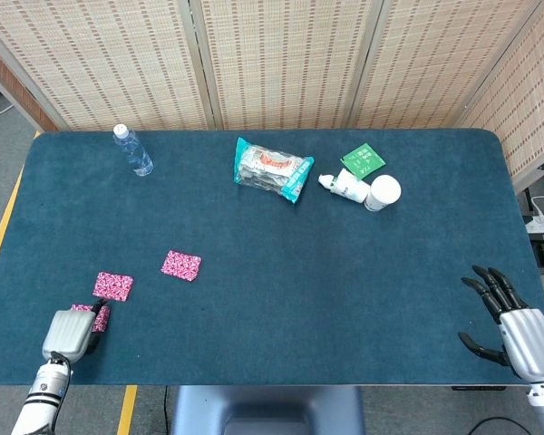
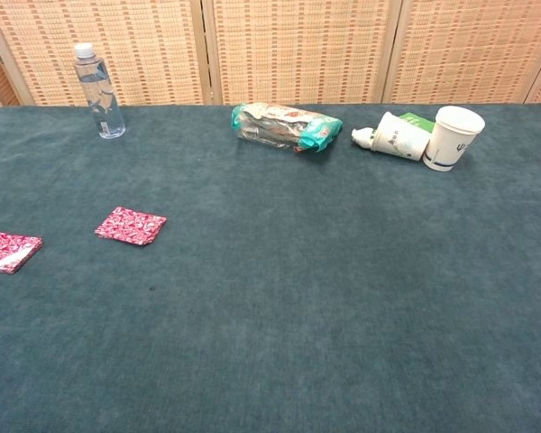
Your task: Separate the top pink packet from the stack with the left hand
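In the head view my left hand [image 1: 70, 332] sits at the table's front left corner, fingers curled, pinching a pink packet [image 1: 99, 315] that pokes out at its fingertips. Just beyond it lies the pink stack [image 1: 113, 286], apart from the held packet; the chest view shows this stack [image 2: 9, 251] at the left edge. A third pink packet [image 1: 181, 265] lies alone further right, and the chest view shows this packet [image 2: 131, 225] too. My right hand [image 1: 517, 328] hovers above the front right corner, fingers spread, holding nothing. Neither hand shows in the chest view.
A water bottle [image 1: 132, 150] stands at the back left. A snack bag [image 1: 272, 169] lies at the back centre. A green packet [image 1: 364, 160], a lying white bottle [image 1: 344, 186] and a paper cup [image 1: 383, 192] sit at the back right.
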